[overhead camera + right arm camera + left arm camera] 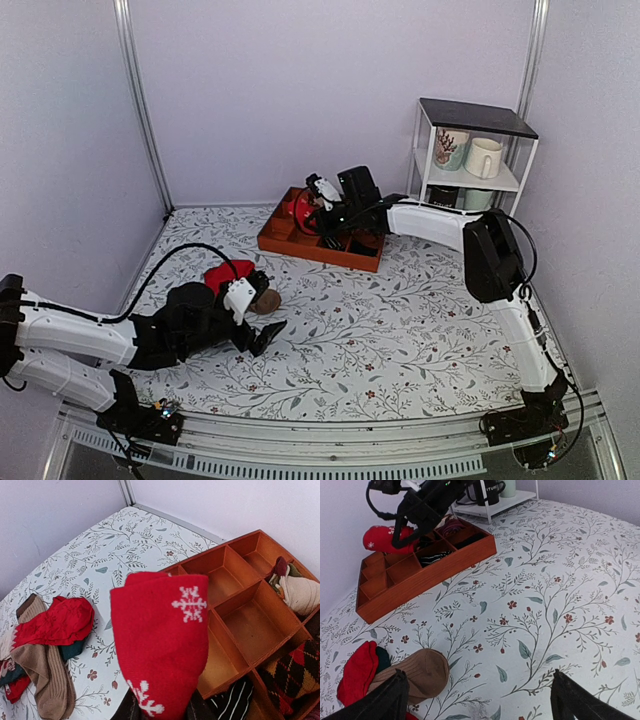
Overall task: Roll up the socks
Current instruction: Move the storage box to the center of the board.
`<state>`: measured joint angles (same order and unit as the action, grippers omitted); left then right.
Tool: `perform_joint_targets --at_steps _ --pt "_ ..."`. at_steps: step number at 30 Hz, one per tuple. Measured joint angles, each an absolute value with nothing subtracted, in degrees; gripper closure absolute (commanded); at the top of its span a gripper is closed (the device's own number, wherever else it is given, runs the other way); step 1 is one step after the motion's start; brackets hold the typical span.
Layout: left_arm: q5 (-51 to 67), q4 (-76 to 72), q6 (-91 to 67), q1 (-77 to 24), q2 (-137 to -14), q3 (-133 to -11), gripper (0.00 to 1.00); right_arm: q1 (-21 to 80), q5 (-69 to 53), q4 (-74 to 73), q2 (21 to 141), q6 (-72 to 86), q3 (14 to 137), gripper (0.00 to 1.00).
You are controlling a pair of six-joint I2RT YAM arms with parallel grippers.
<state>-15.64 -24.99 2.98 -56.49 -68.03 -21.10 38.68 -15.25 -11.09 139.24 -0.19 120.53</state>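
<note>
My right gripper [161, 711] is closed narrow on the socks [160, 645], and its dark fingers only just show below the fabric. The rolled red bundle stands up from the jaws toward 12 o'clock in the right wrist view, with one white snowflake near its top and another low down. From above, the bundle hangs over the left end of the wooden tray [427, 582]; I cannot tell whether it touches the tray. In the wrist view the open compartments run from 1 to 4 o'clock of the bundle. A beige roll [300, 592] sits at 2 o'clock, an argyle one [292, 672] at 4 and a striped one [235, 700] at 5.

My left gripper [479, 702] is spread as wide as it goes and holds nothing. It hovers low over the floral table [400, 330], well apart from the bundle. The loose sock heap [417, 672] lies near its left finger, at about 9 o'clock. A mug rack [470, 150] stands at 1 o'clock on the table.
</note>
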Motion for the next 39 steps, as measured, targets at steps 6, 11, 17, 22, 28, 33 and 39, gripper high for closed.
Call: perform_joint_targets --at_steps 6,11,17,22,28,33,39 --pt "-14.85 -25.85 2.61 -56.34 -68.23 -21.71 0.00 38.57 -15.27 -12.36 144.79 -0.25 125.10 1.00" --pt "-12.84 -26.33 1.58 -56.31 -67.18 -21.71 0.01 38.54 -15.18 -14.35 149.05 0.67 130.45 1.00" --pt "-10.41 -26.26 0.49 -56.29 -65.25 -21.71 0.01 38.37 -15.35 -17.26 150.80 2.35 134.39 1.00" --pt "-9.08 -26.26 0.14 -56.23 -62.43 -21.71 0.00 37.76 -15.59 -21.10 152.55 4.19 137.67 1.00" --pt "-8.12 -26.22 0.14 -56.23 -60.34 -21.69 0.01 37.21 -16.67 -23.79 153.32 6.57 138.50 1.00" --pt "-7.73 -26.13 0.14 -56.23 -59.92 -21.58 0.01 37.17 -16.62 -26.20 154.10 8.12 140.44 1.00" --pt "-7.73 -25.78 0.14 -56.23 -58.74 -20.62 0.01 37.15 -15.27 -29.63 154.15 8.62 140.94 1.00"
